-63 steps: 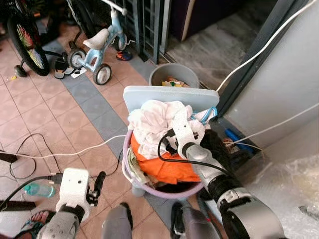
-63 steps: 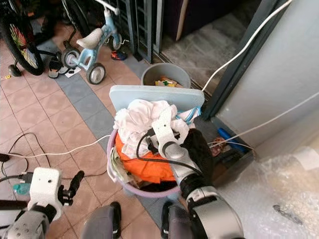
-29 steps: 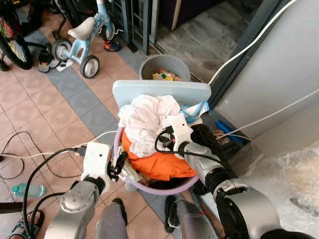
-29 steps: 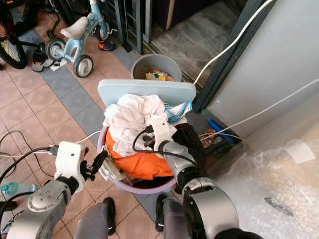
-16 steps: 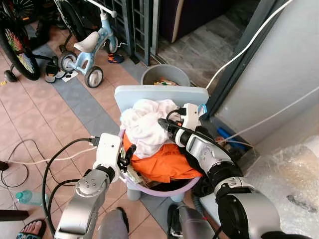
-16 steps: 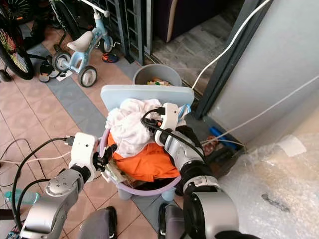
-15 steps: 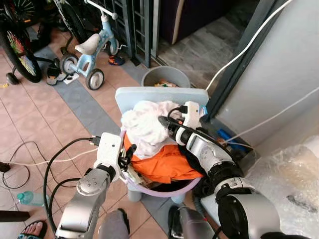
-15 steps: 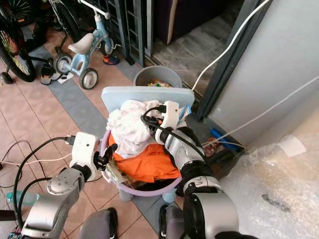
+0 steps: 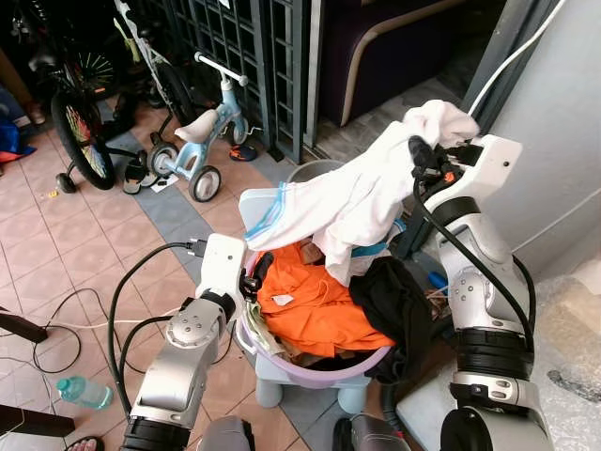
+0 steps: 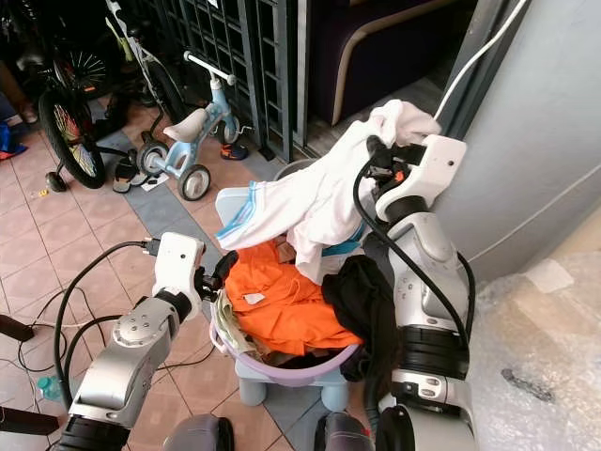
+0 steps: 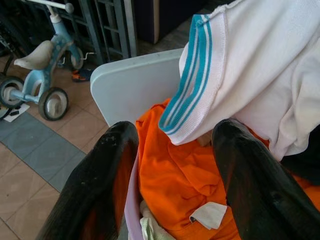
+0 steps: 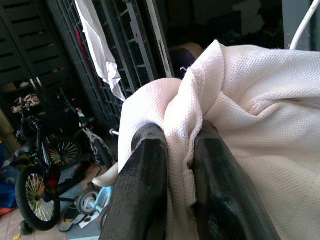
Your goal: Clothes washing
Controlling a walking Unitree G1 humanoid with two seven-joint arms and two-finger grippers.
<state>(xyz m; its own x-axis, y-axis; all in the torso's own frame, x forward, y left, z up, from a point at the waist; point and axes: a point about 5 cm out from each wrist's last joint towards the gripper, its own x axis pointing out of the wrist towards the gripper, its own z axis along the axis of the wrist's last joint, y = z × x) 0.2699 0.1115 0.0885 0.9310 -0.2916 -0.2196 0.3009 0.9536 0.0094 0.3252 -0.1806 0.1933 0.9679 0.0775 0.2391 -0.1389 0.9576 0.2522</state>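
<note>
Head view: the right tool [image 9: 420,155] is up high on the right, clamped on a white garment [image 9: 357,202] that hangs over the lilac laundry basket [image 9: 310,368]. An orange garment [image 9: 315,305] and a black one [image 9: 399,301] sit in the basket. The left tool [image 9: 246,284] is at the basket's left rim.

Left wrist: fingers [image 11: 102,185] spread wide, with the white garment's blue-striped hem [image 11: 192,95] between them, over the orange cloth.

Right wrist: fingers [image 12: 145,185] nearly closed, pinching a fold of white fabric [image 12: 240,105].
</note>
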